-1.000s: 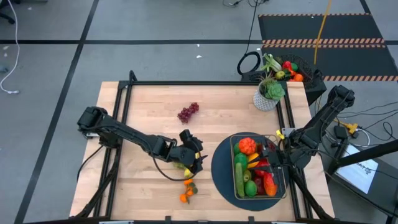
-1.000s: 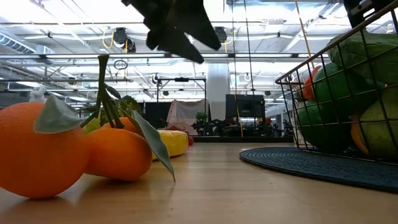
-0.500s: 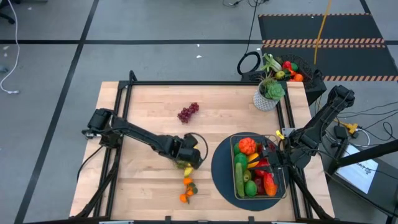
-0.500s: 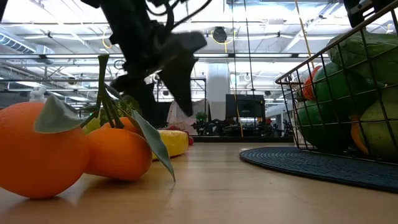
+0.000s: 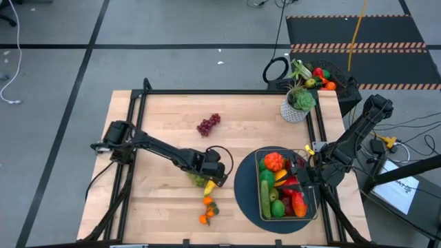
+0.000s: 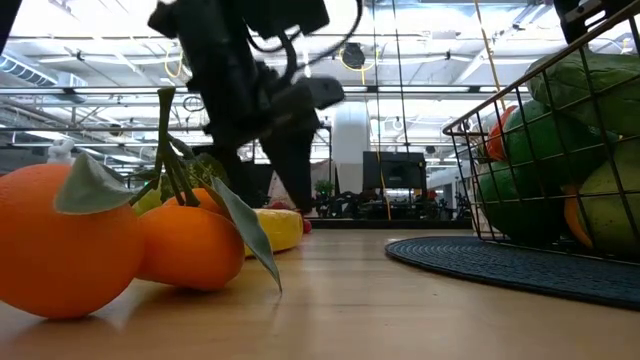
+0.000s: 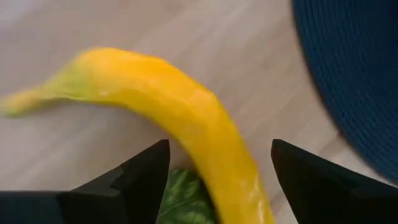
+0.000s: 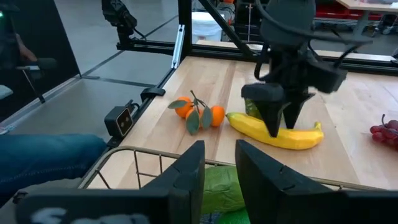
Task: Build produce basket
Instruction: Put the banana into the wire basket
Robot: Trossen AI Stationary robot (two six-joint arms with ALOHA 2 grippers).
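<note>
The basket [image 5: 262, 196] — a shallow rectangular wire-mesh one of dark metal — stands at the table's right side, heaped with red, orange, yellow and green produce. Out on the bare wood lie a yellow banana [image 7: 186, 118], flat with a green leafy piece tucked against it, three oranges [image 6: 110, 245] on a leafed stem just beside it toward the table's front edge, and purple grapes [image 5: 208, 124] well apart toward the back.

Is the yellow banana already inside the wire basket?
No, the banana lies on the wooden table outside the basket.
</note>
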